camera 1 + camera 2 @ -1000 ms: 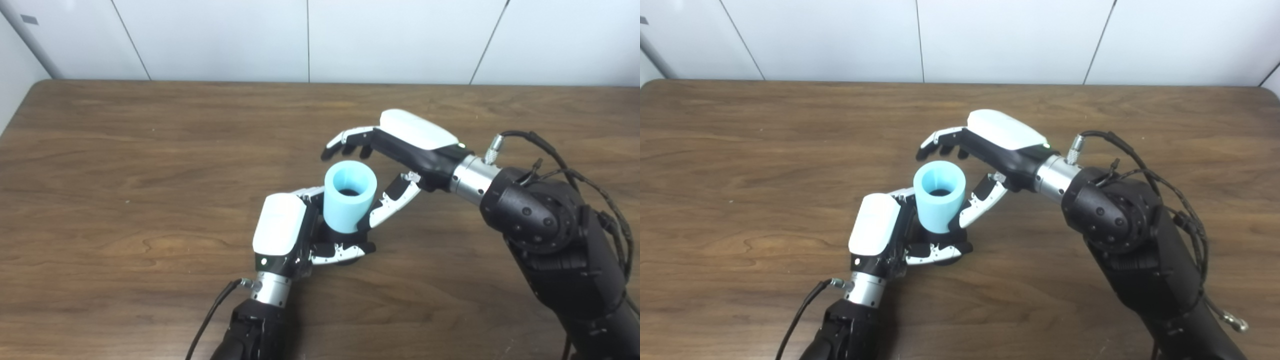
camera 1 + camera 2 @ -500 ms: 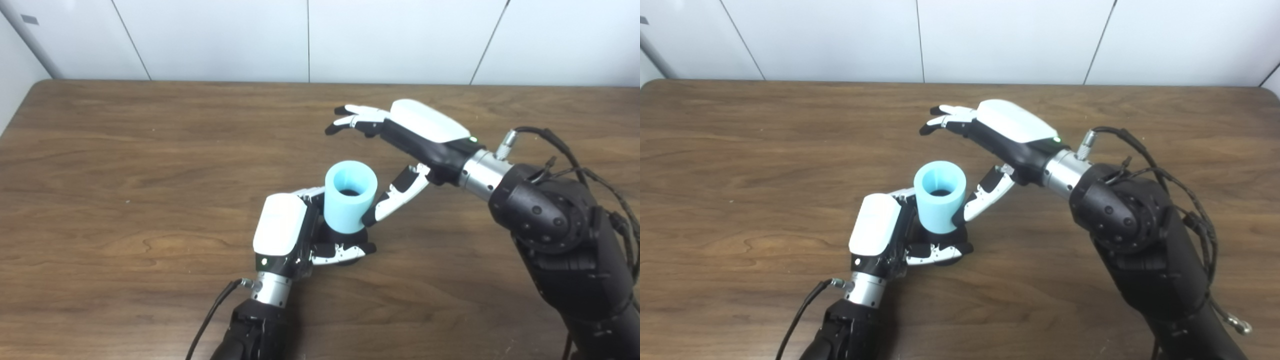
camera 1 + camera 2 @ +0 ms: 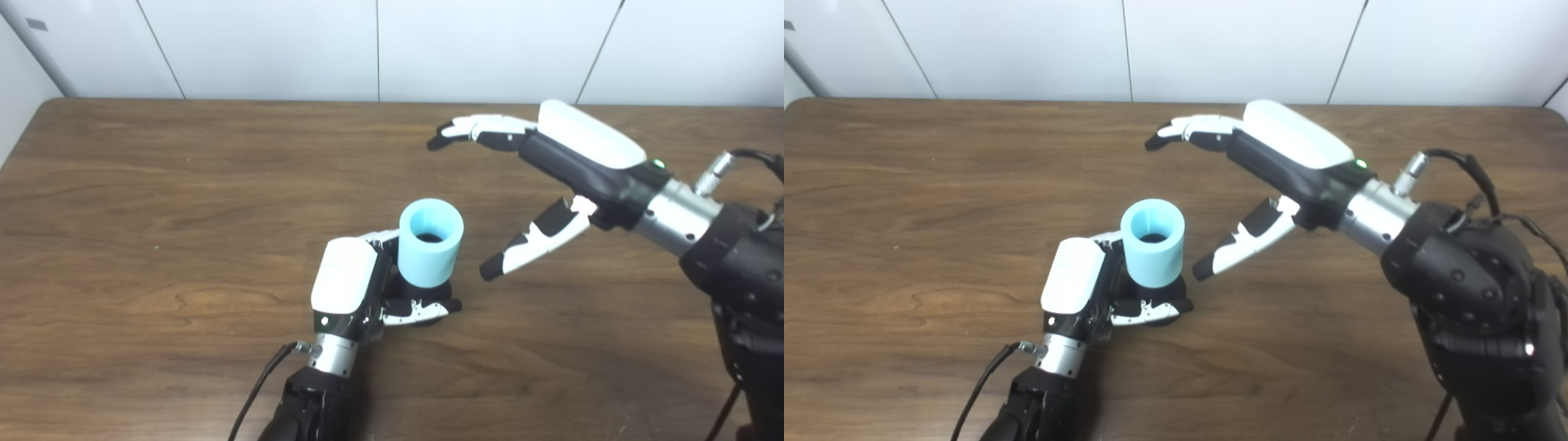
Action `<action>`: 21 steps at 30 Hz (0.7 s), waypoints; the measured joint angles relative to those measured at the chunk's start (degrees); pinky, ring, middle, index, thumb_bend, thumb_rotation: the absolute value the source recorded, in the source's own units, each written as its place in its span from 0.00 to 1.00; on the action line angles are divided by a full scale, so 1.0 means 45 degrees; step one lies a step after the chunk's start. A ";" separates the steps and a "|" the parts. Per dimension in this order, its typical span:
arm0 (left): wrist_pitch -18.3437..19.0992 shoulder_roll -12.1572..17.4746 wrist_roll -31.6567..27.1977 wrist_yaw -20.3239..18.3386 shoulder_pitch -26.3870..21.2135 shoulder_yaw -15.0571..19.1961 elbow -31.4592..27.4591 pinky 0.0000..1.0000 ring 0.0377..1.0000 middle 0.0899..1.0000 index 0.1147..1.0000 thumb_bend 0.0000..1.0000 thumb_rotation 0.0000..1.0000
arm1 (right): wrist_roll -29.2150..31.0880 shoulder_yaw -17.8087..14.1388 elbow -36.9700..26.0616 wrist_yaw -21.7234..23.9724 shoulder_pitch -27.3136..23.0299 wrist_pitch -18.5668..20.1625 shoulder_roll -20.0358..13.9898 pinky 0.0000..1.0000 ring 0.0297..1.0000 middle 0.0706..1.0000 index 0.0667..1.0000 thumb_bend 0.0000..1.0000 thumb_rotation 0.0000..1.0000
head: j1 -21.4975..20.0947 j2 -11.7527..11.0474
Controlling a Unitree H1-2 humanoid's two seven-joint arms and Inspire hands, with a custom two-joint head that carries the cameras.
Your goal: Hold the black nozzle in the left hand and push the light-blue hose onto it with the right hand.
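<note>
A short light-blue hose (image 3: pixel 430 242) stands upright on the black nozzle (image 3: pixel 429 289), whose top shows as a dark spot inside the hose's mouth. My left hand (image 3: pixel 361 288) is shut on the nozzle's base, just below and left of the hose, low over the wooden table (image 3: pixel 153 202). My right hand (image 3: pixel 551 165) hovers open to the right of the hose, apart from it, fingers (image 3: pixel 474 127) spread toward the far side and thumb (image 3: pixel 530 242) pointing down-left. The same hose (image 3: pixel 1153 241) and right hand (image 3: pixel 1280 162) appear in the right eye view.
White wall panels (image 3: pixel 367 49) rise behind the table's far edge. My right forearm (image 3: pixel 735 269) and its cable fill the right side. The left arm's cable (image 3: pixel 263 380) hangs near the front edge.
My right hand let go of the hose, spread its fingers and drew back up and to the right. The hose stays on the nozzle; my left hand has not moved.
</note>
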 measured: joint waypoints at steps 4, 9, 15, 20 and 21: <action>0.0001 -0.0004 -0.0088 0.0030 0.0008 0.0030 0.0002 0.43 0.45 0.39 0.44 0.52 0.00 | 0.0325 -0.0067 -0.0014 -0.0688 0.1090 -0.1164 -0.0103 0.88 0.92 0.87 0.80 0.87 0.45 | 0.0019 0.0019; 0.0002 -0.0009 -0.0144 0.0039 0.0011 0.0056 0.0012 0.44 0.46 0.41 0.43 0.52 0.00 | 0.0082 0.0066 -0.0019 -0.1332 0.2004 -0.2838 -0.0094 0.94 0.96 0.94 0.86 0.69 0.63 | -0.0020 0.0020; 0.0007 -0.0008 -0.0140 -0.0021 0.0010 0.0055 0.0014 0.44 0.47 0.43 0.42 0.52 0.00 | -0.1302 0.0660 0.0054 -0.1774 0.2597 -0.4738 0.0082 0.98 1.00 1.00 0.90 0.60 0.80 | -0.0020 -0.0020; 0.0007 -0.0009 -0.0139 -0.0027 0.0007 0.0055 0.0024 0.44 0.48 0.42 0.43 0.52 0.00 | -0.2110 0.0829 0.0437 -0.1960 0.3071 -0.5598 0.0333 0.99 1.00 1.00 0.91 0.57 0.82 | -0.0020 -0.0020; 0.0008 -0.0008 -0.0139 -0.0027 0.0007 0.0055 0.0024 0.44 0.47 0.41 0.44 0.52 0.00 | -0.2164 0.0831 0.0437 -0.1965 0.3116 -0.5653 0.0341 1.00 1.00 1.00 0.91 0.57 0.83 | -0.0020 -0.0020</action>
